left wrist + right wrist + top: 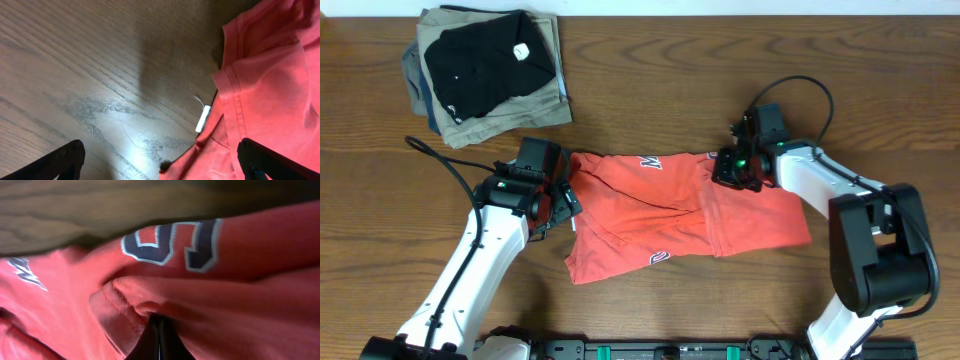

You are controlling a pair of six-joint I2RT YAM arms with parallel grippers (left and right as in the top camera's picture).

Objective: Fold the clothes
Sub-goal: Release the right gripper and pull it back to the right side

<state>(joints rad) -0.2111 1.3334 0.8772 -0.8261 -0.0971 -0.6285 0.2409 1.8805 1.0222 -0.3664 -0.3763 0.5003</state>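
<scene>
The clothes, a red-orange T-shirt (660, 215), lie partly folded in the middle of the wooden table. Its dark, white-outlined lettering (172, 242) fills the top of the right wrist view. My right gripper (159, 327) is shut on a bunched fold at the shirt's upper right edge (725, 170). My left gripper (160, 170) stands open over the shirt's left edge (565, 195). One of its fingers (65, 160) is over bare wood and the other (270, 162) over red cloth (270, 90). A small white tag (202, 119) sticks out at the hem.
A stack of folded garments sits at the back left: a black one (480, 65) on top, khaki (520, 115) and blue (412, 85) beneath. Bare wooden table (650, 80) surrounds the shirt.
</scene>
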